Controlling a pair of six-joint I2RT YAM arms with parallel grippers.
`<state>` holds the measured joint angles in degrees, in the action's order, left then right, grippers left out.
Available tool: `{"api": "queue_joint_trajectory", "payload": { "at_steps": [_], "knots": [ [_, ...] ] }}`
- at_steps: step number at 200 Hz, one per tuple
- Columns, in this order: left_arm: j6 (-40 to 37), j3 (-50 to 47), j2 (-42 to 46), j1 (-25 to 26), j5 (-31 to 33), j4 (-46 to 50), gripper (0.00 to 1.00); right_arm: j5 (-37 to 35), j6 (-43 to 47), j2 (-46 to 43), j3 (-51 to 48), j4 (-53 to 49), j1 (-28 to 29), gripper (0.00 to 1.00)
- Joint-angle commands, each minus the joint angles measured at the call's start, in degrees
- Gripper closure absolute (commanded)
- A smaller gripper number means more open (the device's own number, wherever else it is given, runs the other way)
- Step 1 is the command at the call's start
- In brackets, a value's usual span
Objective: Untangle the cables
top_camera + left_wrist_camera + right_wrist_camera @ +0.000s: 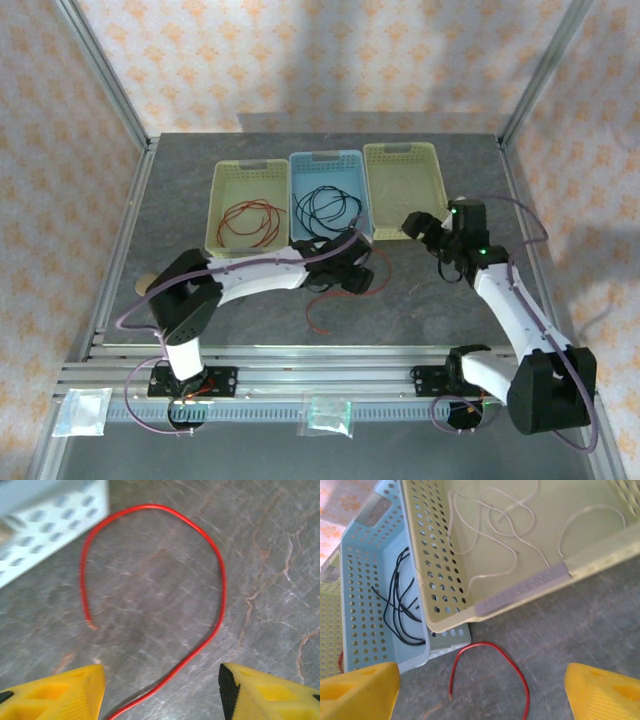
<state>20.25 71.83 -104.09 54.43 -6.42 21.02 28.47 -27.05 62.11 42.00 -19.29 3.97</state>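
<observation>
Three baskets (325, 157) in a row: red cables (255, 205) left, black cables (395, 605) middle, white cables (492, 517) right. One loose red cable (220, 580) lies on the desk (280, 540), below the left claw (161, 677). Left claw and right claw (481, 675) both spread apart, both empty.

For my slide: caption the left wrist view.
Open left claw over a loose red cable on the table.

Grey, marble-veined tabletop (420, 300) ringed by pale walls (300, 60) papered with orange floral motifs; silver aluminium frame posts (105, 75) rise at 11 and 1 o'clock, slotted aluminium rails (330, 372) at 6.
</observation>
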Motion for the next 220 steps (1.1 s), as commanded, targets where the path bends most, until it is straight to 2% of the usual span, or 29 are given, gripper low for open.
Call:
{"api": "queue_joint_trajectory", "payload": {
  "at_steps": [1,34,80,136,165,220],
  "knots": [
    [-2.56,4.85,-3.47,1.34,-0.64,4.47,0.38,10.74,-3.10,0.06,1.18,-5.61,-4.62,0.15],
    [-3.85,10.34,-9.34,3.03,0.15,7.15,0.38,9.07,-4.59,-2.04,0.97,-7.58,-9.35,0.15],
    [-5.70,16.41,-15.33,3.73,0.24,10.76,0.39,3.67,-4.81,-4.59,1.33,-8.83,-9.58,0.16],
    [-7.33,21.45,-19.59,3.74,-1.90,13.97,0.38,4.14,-4.60,-4.80,1.07,-8.57,-9.59,0.16],
    [-7.09,21.72,-20.77,3.68,-3.16,13.88,0.41,3.30,-4.02,-5.05,1.66,-9.26,-9.59,0.16],
    [-7.11,23.50,-23.66,3.72,-0.30,16.65,0.49,3.49,-4.38,-5.55,1.69,-8.57,-9.59,0.17]
  ]
}}
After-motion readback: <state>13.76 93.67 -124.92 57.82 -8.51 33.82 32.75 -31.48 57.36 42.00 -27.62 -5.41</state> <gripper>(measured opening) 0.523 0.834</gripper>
